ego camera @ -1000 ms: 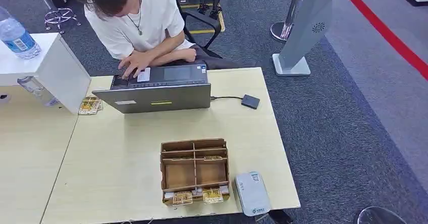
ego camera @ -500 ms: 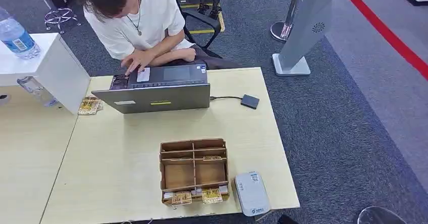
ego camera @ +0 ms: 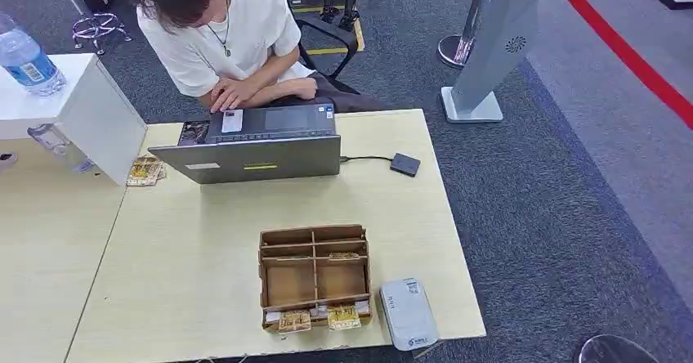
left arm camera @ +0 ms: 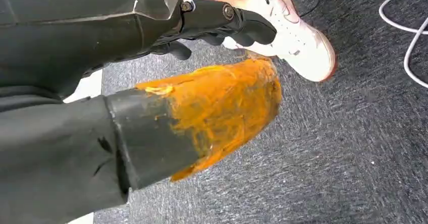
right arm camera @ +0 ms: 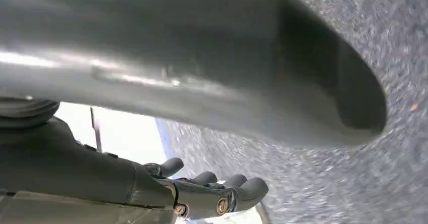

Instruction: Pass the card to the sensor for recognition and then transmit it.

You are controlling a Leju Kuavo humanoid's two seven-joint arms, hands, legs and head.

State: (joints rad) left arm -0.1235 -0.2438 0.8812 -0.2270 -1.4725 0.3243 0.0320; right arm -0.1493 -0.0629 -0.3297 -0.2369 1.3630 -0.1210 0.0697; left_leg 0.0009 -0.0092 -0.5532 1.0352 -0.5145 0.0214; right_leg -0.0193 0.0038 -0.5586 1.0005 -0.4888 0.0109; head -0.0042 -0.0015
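A brown cardboard organiser stands near the table's front edge, with gold-patterned cards in its front slots. A flat grey device lies just right of it. A small black reader sits farther back on the right, cabled to the laptop. My left hand hangs over the carpet with dark fingers stretched out and nothing in them. My right hand also hangs low over the carpet, fingers loosely extended and holding nothing.
A person sits behind the table with a hand on the laptop. Loose cards lie at the left by a white box carrying a water bottle. A grey stand rises at the right. A white shoe is near my left hand.
The person's hand has drawn back toward the laptop's far edge. A dark shape at the table's near right corner has dropped out of the head view.
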